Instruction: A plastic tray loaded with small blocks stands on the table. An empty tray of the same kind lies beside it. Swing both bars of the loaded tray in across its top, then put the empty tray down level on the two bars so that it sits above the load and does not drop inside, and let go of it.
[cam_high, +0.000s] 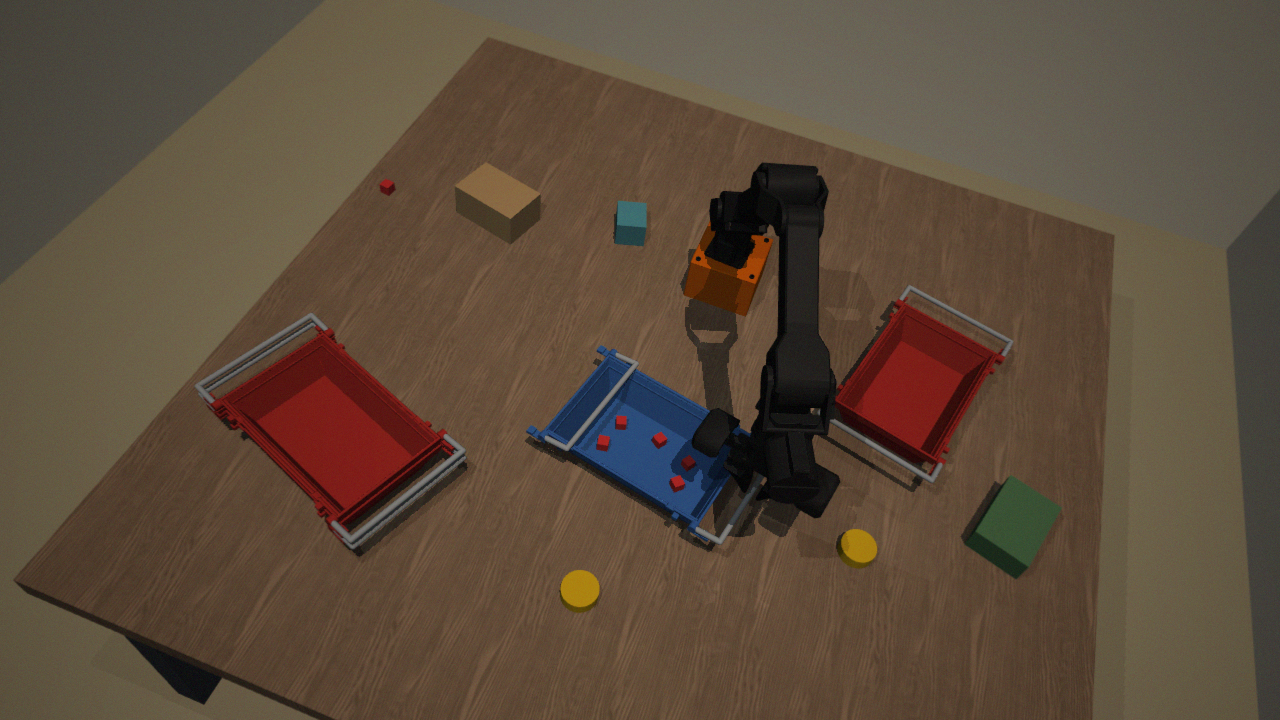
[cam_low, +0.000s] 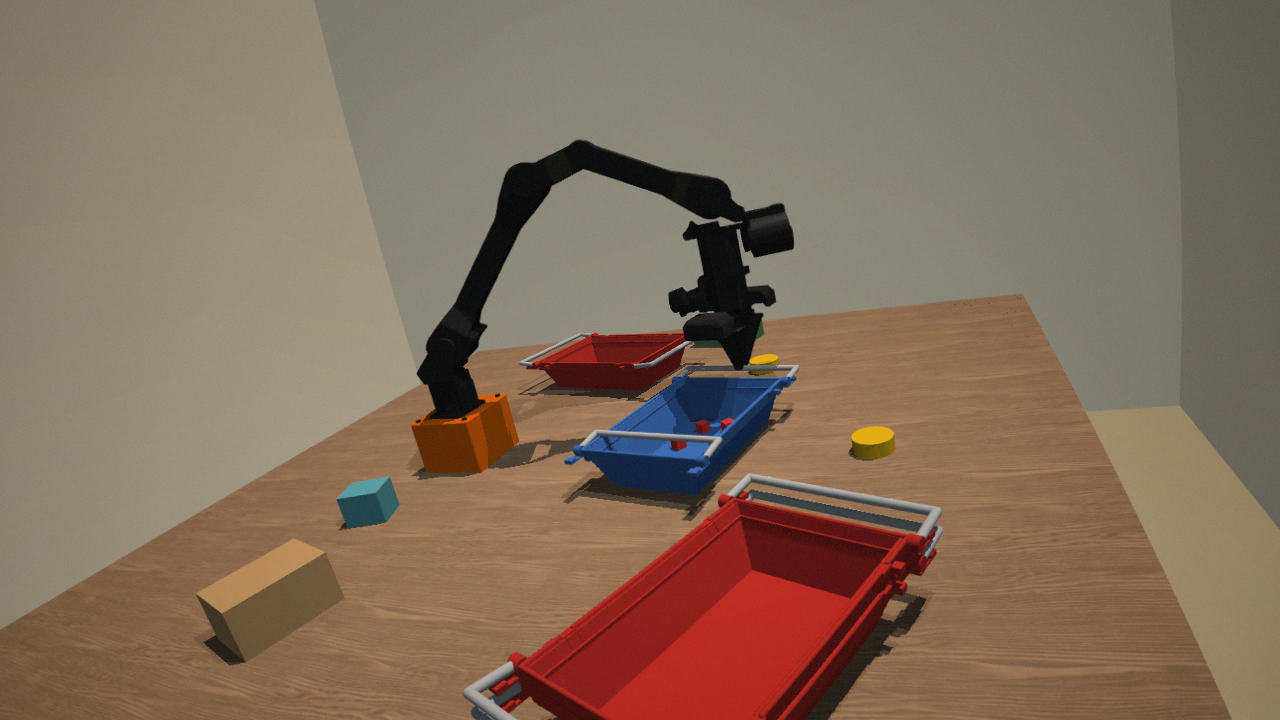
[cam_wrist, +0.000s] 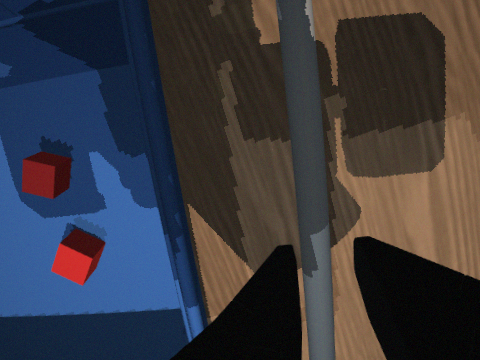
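The blue tray (cam_high: 626, 484) (cam_low: 644, 474) (cam_wrist: 157, 150) holds several small red blocks (cam_high: 659, 439) (cam_low: 677, 444) (cam_wrist: 46, 175). Its left wire bar (cam_high: 597, 404) (cam_low: 653, 437) lies in across the top. Its right wire bar (cam_high: 739, 513) (cam_low: 707, 368) (cam_wrist: 305, 125) stands out beyond the end; part is hidden from above by the arm. My gripper (cam_high: 747, 474) (cam_low: 737, 365) (cam_wrist: 323, 256) is slightly open and empty, over that outer bar, which runs between the fingertips in the wrist view. I cannot tell if they touch. An empty red tray (cam_high: 913, 380) (cam_low: 613, 371) stands on the right.
A larger-looking empty red tray (cam_high: 331, 438) (cam_low: 742, 626) with doubled bars stands left. Also on the table are a tan block (cam_high: 497, 201), a teal cube (cam_high: 631, 222), a green block (cam_high: 1015, 523), two yellow discs (cam_high: 580, 589) (cam_high: 858, 547) and a loose red cube (cam_high: 386, 186).
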